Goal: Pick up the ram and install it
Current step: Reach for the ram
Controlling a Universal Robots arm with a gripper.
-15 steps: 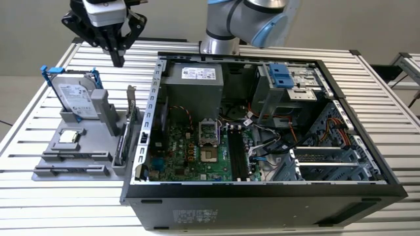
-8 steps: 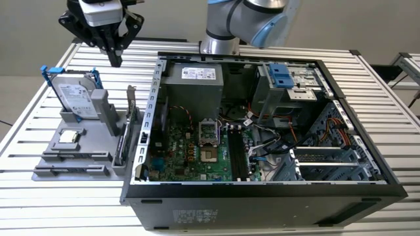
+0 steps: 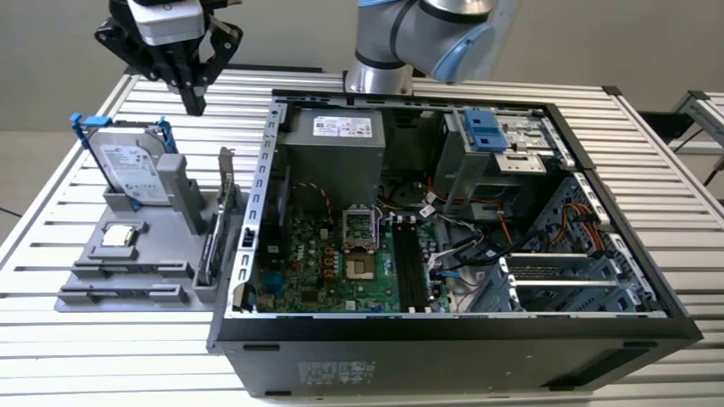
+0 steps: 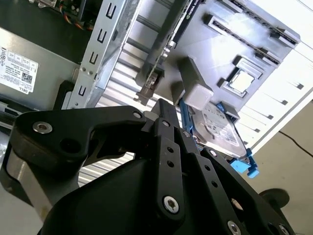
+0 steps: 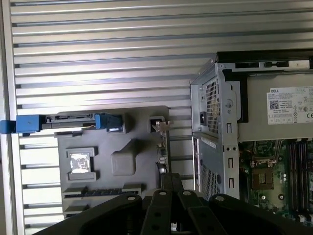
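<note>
The ram (image 5: pixel 104 191) is a long, thin, dark stick standing on edge in a slot of the grey fixture (image 3: pixel 80 280), at the end away from the hard drive; it also shows in the second wrist view (image 4: pixel 244 38). My gripper (image 3: pixel 195 105) hangs high over the fixture, near the card with the metal bracket. Its black fingers (image 5: pixel 171 180) meet at the tips and hold nothing. The open computer case (image 3: pixel 271 212) lies at the exterior view's right of the fixture, with the motherboard's black slots (image 3: pixel 408 263) bare.
The fixture also carries a dark card with a metal bracket (image 3: pixel 222 216), a processor chip (image 3: pixel 119 236) and a grey post (image 3: pixel 181 186). The case wall rises close beside the fixture. The table is slatted aluminium (image 3: pixel 114 356).
</note>
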